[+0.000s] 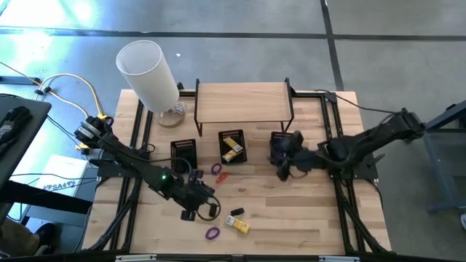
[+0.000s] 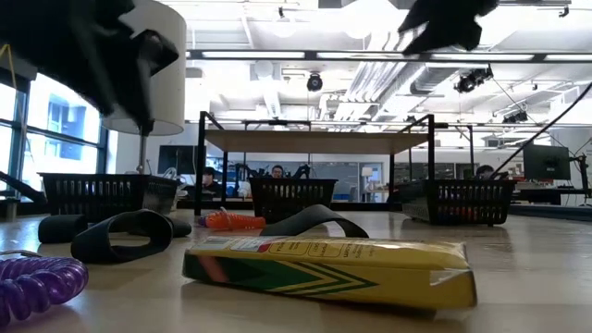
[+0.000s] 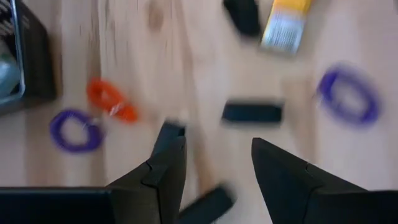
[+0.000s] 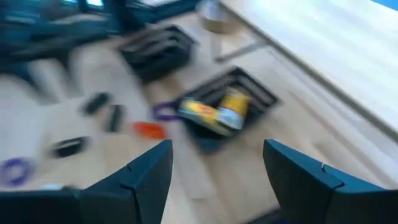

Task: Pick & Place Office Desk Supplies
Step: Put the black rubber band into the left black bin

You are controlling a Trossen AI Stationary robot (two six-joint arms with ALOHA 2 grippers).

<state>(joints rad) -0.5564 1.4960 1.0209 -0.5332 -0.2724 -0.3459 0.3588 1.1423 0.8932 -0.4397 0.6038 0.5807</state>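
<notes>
Small supplies lie scattered on the wooden table's near middle: a yellow box (image 1: 238,225) (image 2: 328,268), purple coil loops (image 1: 212,233) (image 1: 216,169), an orange loop (image 1: 222,177) and black clip pieces (image 1: 237,212). My left gripper (image 1: 198,205) (image 3: 214,162) hovers open over them, with a black clip (image 3: 252,112) ahead of its fingers. It touches nothing. My right gripper (image 1: 285,166) (image 4: 224,165) is open beside the right basket (image 1: 284,144). The middle basket (image 1: 232,145) (image 4: 227,109) holds two more yellow boxes.
Three black mesh baskets stand in a row, the left one (image 1: 183,153) near my left arm. Behind them is a low wooden shelf (image 1: 244,102) on black legs. A tall white cylinder (image 1: 149,73) stands at the far left. Bare wood lies along the near right.
</notes>
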